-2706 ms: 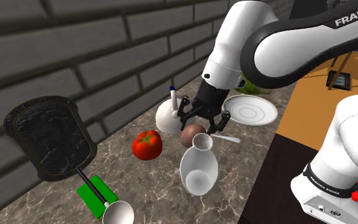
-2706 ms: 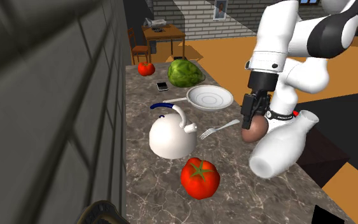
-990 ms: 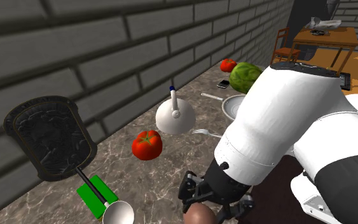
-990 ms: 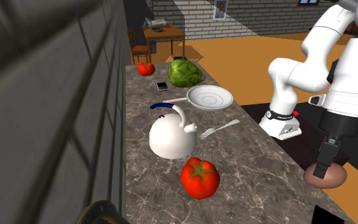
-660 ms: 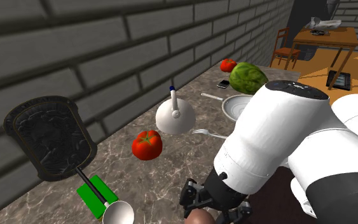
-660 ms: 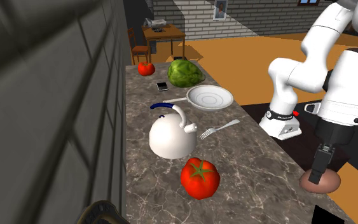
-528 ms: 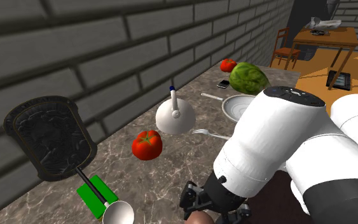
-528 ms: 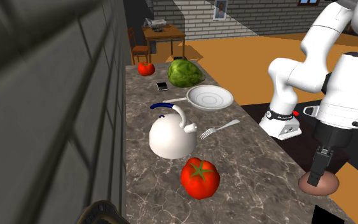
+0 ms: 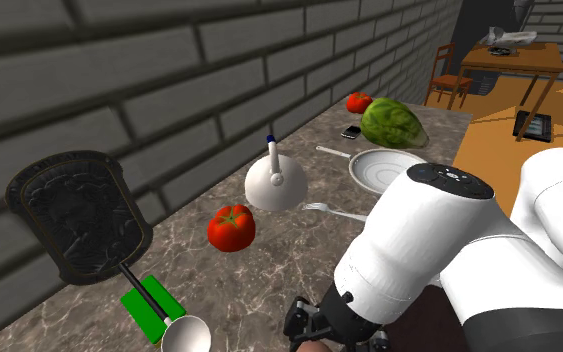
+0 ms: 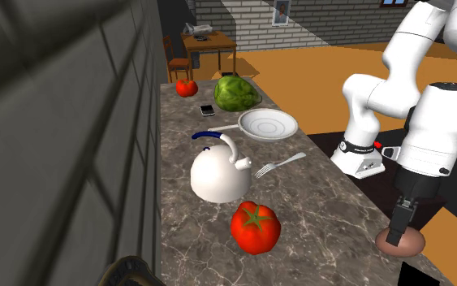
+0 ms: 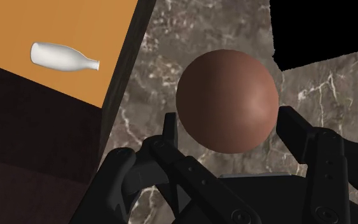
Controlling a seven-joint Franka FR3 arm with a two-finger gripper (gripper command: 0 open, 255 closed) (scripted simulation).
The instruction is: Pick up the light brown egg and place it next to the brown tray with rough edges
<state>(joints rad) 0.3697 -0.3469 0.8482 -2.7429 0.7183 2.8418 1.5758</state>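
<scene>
The brown egg (image 11: 227,100) sits between my black fingers (image 11: 171,133), and the gripper (image 11: 228,130) is shut on it. In the second exterior view the gripper (image 10: 398,229) holds the egg (image 10: 405,240) just above the marble counter (image 10: 324,219), close to its outer edge. The dark tray with rough edges (image 9: 79,215) lies at the shoulder view's left, well apart from the gripper (image 9: 319,330). A piece of the tray's rim (image 10: 127,272) peeks in at the second exterior view's bottom edge.
On the counter stand a tomato (image 9: 231,227), a white kettle (image 9: 275,183), a fork (image 10: 280,165), a white plate (image 9: 381,168) and a watermelon (image 9: 391,122). A green block (image 9: 151,310) and a ladle (image 9: 184,335) lie near the tray. A white bottle (image 11: 63,56) lies on the orange floor.
The gripper lifted the egg from beside the kettle and carried it down the counter toward the tray end, sinking lower over the last second. The white bottle is gone from the counter.
</scene>
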